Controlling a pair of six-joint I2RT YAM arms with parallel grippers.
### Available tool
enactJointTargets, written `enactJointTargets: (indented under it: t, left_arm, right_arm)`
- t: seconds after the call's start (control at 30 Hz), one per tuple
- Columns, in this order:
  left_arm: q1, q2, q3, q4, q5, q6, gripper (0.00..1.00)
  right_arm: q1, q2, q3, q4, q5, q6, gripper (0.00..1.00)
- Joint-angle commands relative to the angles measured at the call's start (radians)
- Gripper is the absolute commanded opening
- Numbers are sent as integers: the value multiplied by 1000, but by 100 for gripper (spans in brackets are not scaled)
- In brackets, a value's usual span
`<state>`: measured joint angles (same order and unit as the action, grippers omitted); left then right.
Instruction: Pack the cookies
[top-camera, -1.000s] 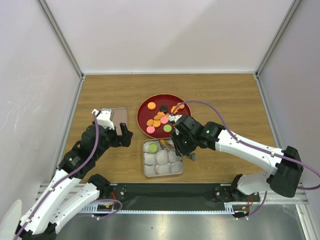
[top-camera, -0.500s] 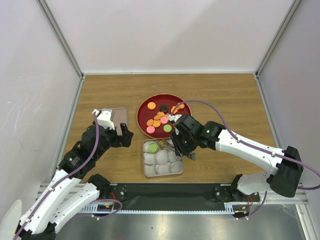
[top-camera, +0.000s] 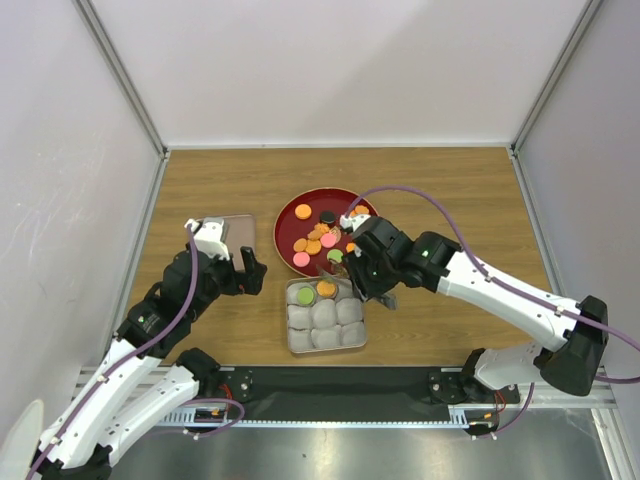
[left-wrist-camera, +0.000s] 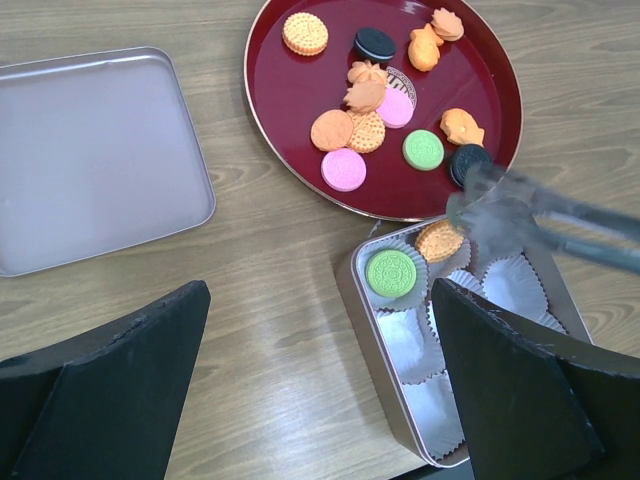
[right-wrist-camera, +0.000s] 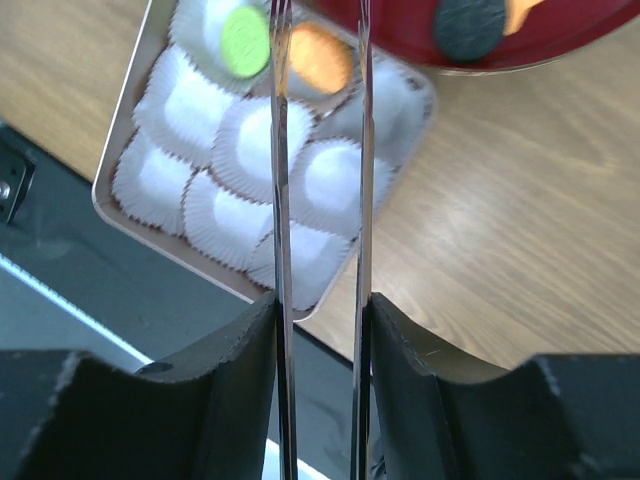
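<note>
Tongs (right-wrist-camera: 281, 180) clamped in your right gripper (right-wrist-camera: 320, 310), tips lifting clear of the orange cookie (right-wrist-camera: 322, 57) in the tin (left-wrist-camera: 372, 335), having released it. Your left gripper (left-wrist-camera: 320, 300) waits beside the tin, jaws wide, empty.

Nothing legible in sight.
The round green sandwich cookie (left-wrist-camera: 391, 272) in the square silver tin (left-wrist-camera: 352, 300) bears an embossed pattern, too small to make out as letters.

Your wooden worktop (top-camera: 450, 190) carries a round red tray (top-camera: 281, 225), a square tin (top-camera: 326, 350) just beside it, and a flat metal lid (left-wrist-camera: 95, 155) to their left.
</note>
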<state>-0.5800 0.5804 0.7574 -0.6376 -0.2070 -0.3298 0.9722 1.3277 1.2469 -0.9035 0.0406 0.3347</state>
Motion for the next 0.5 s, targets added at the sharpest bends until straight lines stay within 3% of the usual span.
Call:
enactJointTargets:
  t: [0.0,0.47]
  left_arm:
    - [-11,-7,8,27,-12,17,100]
    - [-18,-10,8,24,-25,14,100]
  right_arm:
    - [-35,-41,77,-25,58,-28,45]
    - [-171,148,200,23,173,-60,45]
